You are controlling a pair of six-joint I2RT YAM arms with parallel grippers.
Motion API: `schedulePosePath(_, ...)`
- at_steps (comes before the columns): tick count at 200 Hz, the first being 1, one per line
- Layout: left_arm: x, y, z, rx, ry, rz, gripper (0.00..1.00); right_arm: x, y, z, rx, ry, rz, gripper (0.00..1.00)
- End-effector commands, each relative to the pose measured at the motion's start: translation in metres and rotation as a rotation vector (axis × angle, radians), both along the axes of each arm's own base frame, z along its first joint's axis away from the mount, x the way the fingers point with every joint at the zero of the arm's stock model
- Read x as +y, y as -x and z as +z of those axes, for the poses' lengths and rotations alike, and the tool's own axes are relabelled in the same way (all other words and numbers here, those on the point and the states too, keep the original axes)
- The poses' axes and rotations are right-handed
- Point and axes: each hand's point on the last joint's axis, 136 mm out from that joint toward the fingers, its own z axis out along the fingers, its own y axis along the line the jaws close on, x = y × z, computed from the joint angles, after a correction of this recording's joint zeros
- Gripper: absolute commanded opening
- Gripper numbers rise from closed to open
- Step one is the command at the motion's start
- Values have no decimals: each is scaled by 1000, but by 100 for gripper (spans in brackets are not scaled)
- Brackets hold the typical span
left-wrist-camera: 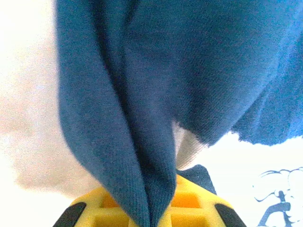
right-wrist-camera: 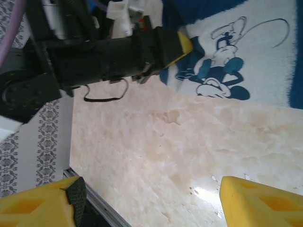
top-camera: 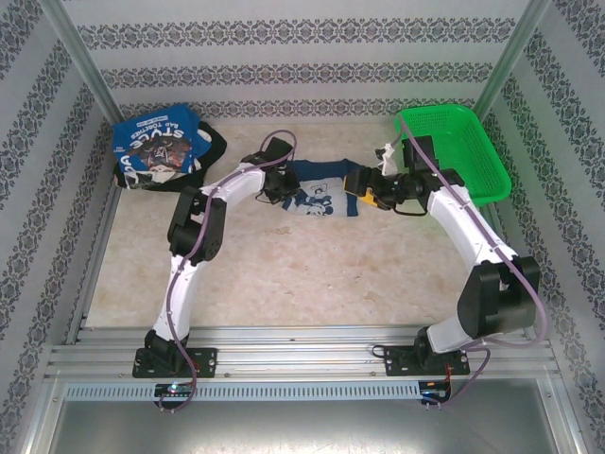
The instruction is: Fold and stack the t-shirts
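The navy blue t-shirt with the white cartoon print lies partly folded at the table's middle back. My left gripper is at its left edge, shut on a fold of the navy cloth that hangs between the yellow fingers. My right gripper hovers at the shirt's right edge, open, and its fingers have only bare table between them. The cartoon print and the left arm's black wrist lie ahead of it. A blue t-shirt with white lettering rests on a black one at back left.
A green mesh basket stands at the back right, close behind the right arm. Patterned walls enclose the table on three sides. A metal rail runs along the near edge by the arm bases.
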Motion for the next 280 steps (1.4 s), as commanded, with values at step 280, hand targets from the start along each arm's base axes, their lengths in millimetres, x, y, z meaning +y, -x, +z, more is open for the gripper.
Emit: schedulePosePath(280,250,-97,304,-772,-516,-261,0,21,31,33,-78,-156,36,98)
